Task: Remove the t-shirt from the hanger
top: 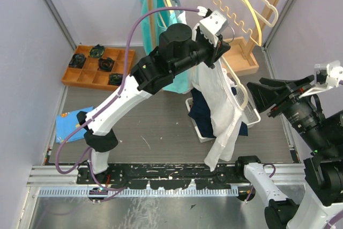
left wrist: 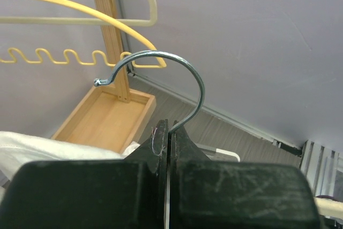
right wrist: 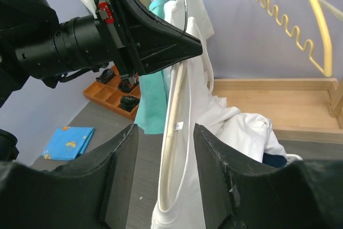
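Note:
A white t-shirt hangs on a cream hanger, held up above the basket. My left gripper is shut on the hanger's metal hook, which rises in a curve out of the closed jaws of the left gripper. My right gripper stands open just right of the t-shirt. In the right wrist view, the hanger's arm and the t-shirt's collar show in the gap of the right gripper, with no finger touching them. The t-shirt's lower half drapes over the basket.
A white basket of dark clothes sits under the t-shirt. Behind stands a wooden rack with a teal garment and empty yellow hangers. An orange tray and a blue cloth lie at the left.

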Controlling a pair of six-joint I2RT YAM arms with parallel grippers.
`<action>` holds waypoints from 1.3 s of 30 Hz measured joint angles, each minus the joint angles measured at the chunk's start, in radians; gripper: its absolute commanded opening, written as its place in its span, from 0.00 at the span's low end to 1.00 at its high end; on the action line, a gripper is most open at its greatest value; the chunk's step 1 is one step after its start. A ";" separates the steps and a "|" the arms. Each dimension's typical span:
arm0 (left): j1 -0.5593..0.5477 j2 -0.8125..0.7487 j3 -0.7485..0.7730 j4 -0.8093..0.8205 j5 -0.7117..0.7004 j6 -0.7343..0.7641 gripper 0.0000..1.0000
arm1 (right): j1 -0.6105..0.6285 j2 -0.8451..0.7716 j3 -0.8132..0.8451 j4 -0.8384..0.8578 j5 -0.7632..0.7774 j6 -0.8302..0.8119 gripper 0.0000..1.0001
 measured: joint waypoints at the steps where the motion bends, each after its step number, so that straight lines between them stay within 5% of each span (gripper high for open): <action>1: -0.003 0.000 0.000 -0.007 -0.009 0.007 0.00 | 0.000 0.011 0.007 -0.013 -0.009 0.001 0.52; 22: -0.050 0.016 0.024 -0.040 -0.068 0.047 0.00 | 0.000 0.047 -0.063 -0.160 -0.054 -0.005 0.51; 39: -0.093 0.019 0.024 -0.039 -0.074 0.045 0.00 | 0.000 0.047 -0.092 -0.174 -0.058 -0.022 0.09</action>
